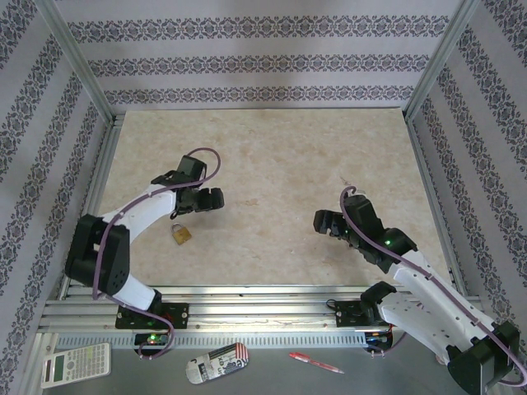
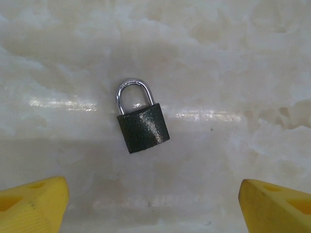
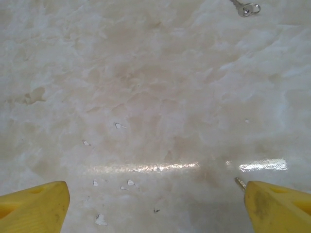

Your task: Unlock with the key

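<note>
The brass padlock (image 1: pixel 181 234) with a silver shackle lies flat on the pale table, just in front of my left gripper (image 1: pixel 203 199). In the left wrist view the padlock (image 2: pixel 143 127) looks dark and lies ahead of the open left gripper (image 2: pixel 153 206), apart from both yellow fingers (image 2: pixel 34 206). The key (image 3: pixel 245 8), tiny and silvery with a ring, lies at the far top right of the right wrist view. It is well ahead of my open right gripper (image 3: pixel 155 206), which holds nothing. My right gripper (image 1: pixel 328 222) hovers at the table's right middle.
Patterned walls and aluminium frame rails (image 1: pixel 247 298) enclose the table. On the near ledge lie a calculator (image 1: pixel 76 364), a small tin (image 1: pixel 216 362) and a red pen (image 1: pixel 315 362). A small metal sliver (image 3: pixel 239 182) shows beside the right finger.
</note>
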Robot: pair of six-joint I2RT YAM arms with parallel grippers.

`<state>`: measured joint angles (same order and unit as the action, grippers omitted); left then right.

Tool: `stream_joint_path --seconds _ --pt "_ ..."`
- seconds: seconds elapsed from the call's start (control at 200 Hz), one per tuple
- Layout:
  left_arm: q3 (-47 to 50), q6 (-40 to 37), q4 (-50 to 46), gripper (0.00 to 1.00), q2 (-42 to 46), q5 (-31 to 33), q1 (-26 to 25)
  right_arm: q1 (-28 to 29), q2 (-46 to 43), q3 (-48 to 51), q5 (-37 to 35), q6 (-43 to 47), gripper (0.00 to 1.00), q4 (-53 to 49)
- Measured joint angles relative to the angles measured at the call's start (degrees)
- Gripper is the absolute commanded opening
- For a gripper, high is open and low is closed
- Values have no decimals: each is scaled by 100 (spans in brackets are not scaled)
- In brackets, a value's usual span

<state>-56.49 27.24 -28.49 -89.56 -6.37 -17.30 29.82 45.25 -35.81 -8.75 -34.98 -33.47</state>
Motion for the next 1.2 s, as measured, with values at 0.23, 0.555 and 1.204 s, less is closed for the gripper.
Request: stream_joint_path --seconds 0.23,0.555,1.204 --pt "-319 -15 -85 82 -529 116 0 188 2 155 -59 -323 85 -96" --pt "-286 -20 -63 82 -422 81 -2 149 267 258 -660 -1172 73 -951" --pt "13 -22 243 82 221 -140 -39 -1145 826 876 -317 -1620 40 -439"
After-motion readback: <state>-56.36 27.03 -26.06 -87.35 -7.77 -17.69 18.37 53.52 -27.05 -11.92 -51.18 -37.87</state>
